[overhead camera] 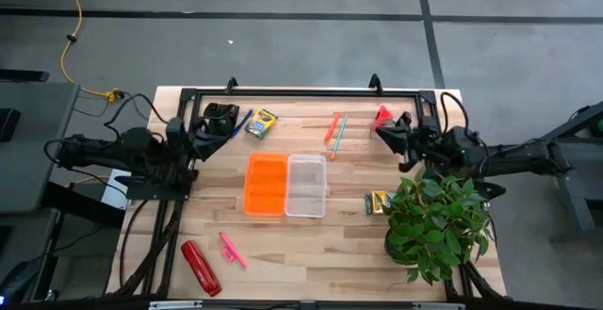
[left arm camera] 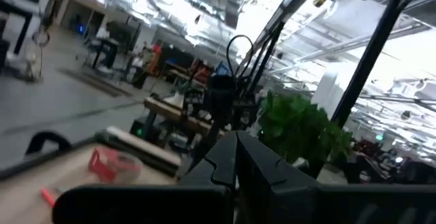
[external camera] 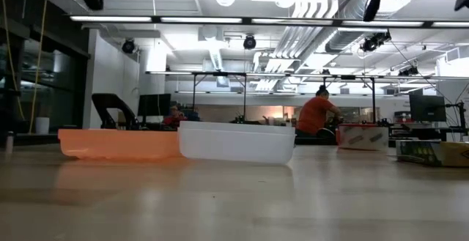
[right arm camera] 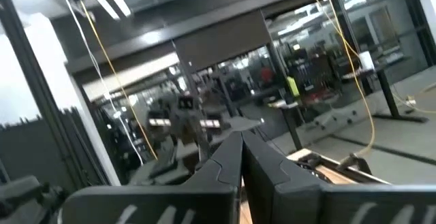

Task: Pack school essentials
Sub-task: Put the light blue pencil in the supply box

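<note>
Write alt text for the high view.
An orange plastic tray and a clear plastic tray sit touching at the centre of a wooden table, with crayon boxes, pencils and a leafy green potted plant scattered around them. Both dark arms are raised over the left and right sides.

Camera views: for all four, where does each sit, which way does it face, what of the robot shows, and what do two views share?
High: overhead, straight down on the table; both arms show.
Low: at tabletop height, level across at the orange tray and clear tray; arm parts at top.
Left wrist: past the shut left gripper toward the plant.
Right wrist: past the shut right gripper into the room.
High and low share both trays.
</note>
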### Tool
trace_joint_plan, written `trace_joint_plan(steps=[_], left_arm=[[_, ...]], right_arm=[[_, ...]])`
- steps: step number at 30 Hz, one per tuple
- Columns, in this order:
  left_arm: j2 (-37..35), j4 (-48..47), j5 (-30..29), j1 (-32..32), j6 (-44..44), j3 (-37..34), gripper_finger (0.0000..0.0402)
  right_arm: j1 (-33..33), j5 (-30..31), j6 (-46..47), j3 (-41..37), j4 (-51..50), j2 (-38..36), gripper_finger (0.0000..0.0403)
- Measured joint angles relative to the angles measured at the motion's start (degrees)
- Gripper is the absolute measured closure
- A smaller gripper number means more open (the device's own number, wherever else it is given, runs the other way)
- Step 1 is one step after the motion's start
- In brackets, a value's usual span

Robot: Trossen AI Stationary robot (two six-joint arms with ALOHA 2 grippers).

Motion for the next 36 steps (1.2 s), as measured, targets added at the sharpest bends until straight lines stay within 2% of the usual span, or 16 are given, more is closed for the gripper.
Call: trace_joint_plan(steps=[8,11,15,18,21,24,27,29,36], left_arm=[[1.1,2.1,0.0,0.0,3.2,2.8,0.0401],[1.1,2.7,0.0,0.0,3.3,2.8,0.0401],[1.4,2.5,0.0,0.0,3.2,2.8,0.0401],[2.1,2.2,-0.6,0.0,3.2,2.8,0.0401],[2.6,2.3,-0.9,0.0,3.2,2.8,0.0401],[2.9,2.3,-1.0,0.0,3.2,2.8,0.0401],[3.0,2.3,-1.0,0.0,3.2,2.8,0.0401],[3.0,2.3,-1.0,0.0,3.2,2.8,0.0401],[3.0,2.3,-1.1,0.0,3.2,2.8,0.0401]], right_arm=[[0.0,0.6,0.5,6.1,-1.8,4.9,0.0403],[0.0,4.2,6.3,9.3,-4.4,7.0,0.0401],[-0.3,11.4,12.2,20.7,-24.6,14.4,0.0374],[-2.3,15.8,23.7,31.4,-46.7,23.0,0.0331],[-4.7,16.5,37.8,39.1,-66.3,32.0,0.0281],[-6.9,15.1,47.5,42.3,-76.7,40.4,0.0236],[-9.0,9.9,53.5,42.7,-76.0,47.8,0.0203],[-10.0,5.8,54.1,42.7,-72.7,52.8,0.019],[-13.5,-2.0,57.6,42.7,-66.2,66.5,0.0184]])
